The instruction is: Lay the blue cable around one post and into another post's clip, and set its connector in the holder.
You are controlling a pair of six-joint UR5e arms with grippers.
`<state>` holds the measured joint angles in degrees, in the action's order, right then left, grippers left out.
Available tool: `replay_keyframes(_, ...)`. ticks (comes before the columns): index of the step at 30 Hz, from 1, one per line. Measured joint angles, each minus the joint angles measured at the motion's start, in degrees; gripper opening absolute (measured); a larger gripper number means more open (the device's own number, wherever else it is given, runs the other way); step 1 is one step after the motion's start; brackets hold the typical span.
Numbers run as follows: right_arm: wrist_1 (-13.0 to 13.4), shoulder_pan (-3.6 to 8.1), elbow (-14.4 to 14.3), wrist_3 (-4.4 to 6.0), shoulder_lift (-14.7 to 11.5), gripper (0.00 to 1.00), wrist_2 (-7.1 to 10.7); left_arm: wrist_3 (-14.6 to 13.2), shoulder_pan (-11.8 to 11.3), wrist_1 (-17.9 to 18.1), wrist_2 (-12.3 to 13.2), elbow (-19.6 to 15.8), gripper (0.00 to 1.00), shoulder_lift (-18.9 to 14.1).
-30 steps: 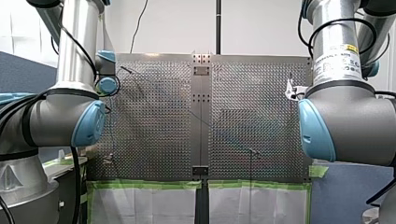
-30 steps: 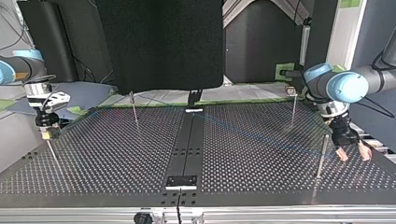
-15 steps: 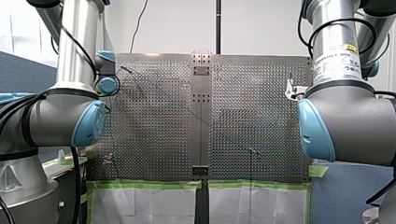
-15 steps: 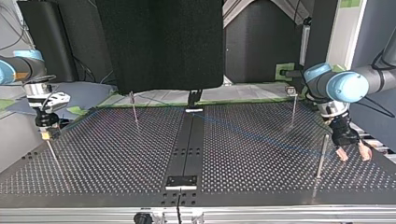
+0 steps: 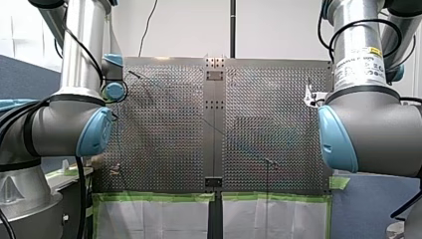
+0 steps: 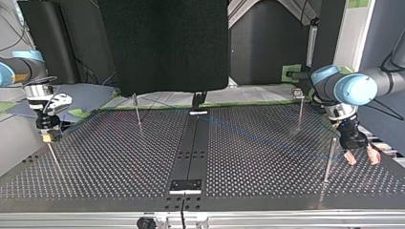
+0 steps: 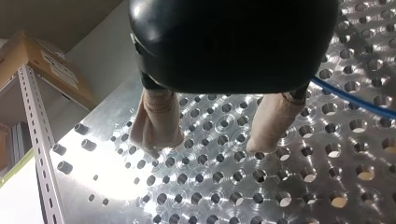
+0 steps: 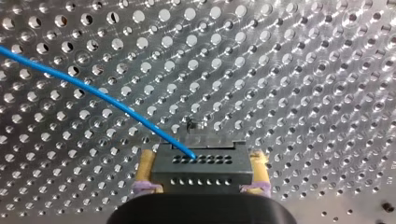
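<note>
Blue cable first, working across the top view from its left. Its end is plugged into the connector, and my right gripper is clamped on that connector, with a yellow pad on either side of it. That gripper hangs straight down from a wrist that enters at the view's left edge. It sits low over the table, close above the near left post.

From the connector the cable leaves ahead of the gripper and slants away across the perforated plate. In the top view I can trace it only faintly, running diagonally over the middle strip toward the near right post (whether it touches any post I cannot tell). So its long axis runs across the board, left to right, and the free run ends up on my left arm's side.

My left gripper waits there, just beyond that near right post, its beige-padded fingers spread apart and holding nothing. Its forearm comes in from the view's right edge, with the wrist turned down and outward. The left wrist view puts the cable just beside one finger, outside the gap rather than between the pads.

I judge the routing falls to the left arm, the nearer one. It would have to shift sideways to bring the cable between its pads.
</note>
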<state>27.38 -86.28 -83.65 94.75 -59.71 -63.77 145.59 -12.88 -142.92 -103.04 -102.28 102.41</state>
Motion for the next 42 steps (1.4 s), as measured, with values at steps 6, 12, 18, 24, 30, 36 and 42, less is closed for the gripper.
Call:
replay_keyframes(6, -0.01, 0.01, -0.09, 0.00, 0.19, 0.47, 0.02, -0.04, -0.02, 0.11, 0.00, 0.00, 1.00, 0.00)
replay_keyframes(12, 0.02, -0.01, 0.00, 0.01, 0.14, 0.75, 0.00, -0.04, -0.09, 0.25, -0.01, -0.02, 1.00, 0.01)
replay_keyframes(18, 0.01, 0.00, -0.01, 0.00, 0.14, 0.82, 0.00, 0.02, -0.10, 0.24, -0.01, -0.02, 1.00, -0.01)
replay_keyframes(24, 0.01, 0.00, -0.01, 0.00, 0.14, 0.82, 0.00, -0.36, -0.02, -0.60, -0.21, -0.01, 1.00, -0.05)
replay_keyframes(30, 0.01, 0.00, -0.01, 0.00, 0.14, 0.82, 0.00, -1.98, 0.11, -2.97, -0.38, -0.01, 1.00, -0.07)
replay_keyframes(36, 0.01, 0.00, 0.00, 0.00, 0.14, 0.82, 0.00, -1.32, 0.35, -5.64, 2.06, -0.01, 1.00, -0.15)
replay_keyframes(42, 0.01, 0.00, -0.01, 0.01, 0.14, 0.82, 0.00, -2.47, 0.92, -8.79, 3.01, -0.21, 1.00, -0.42)
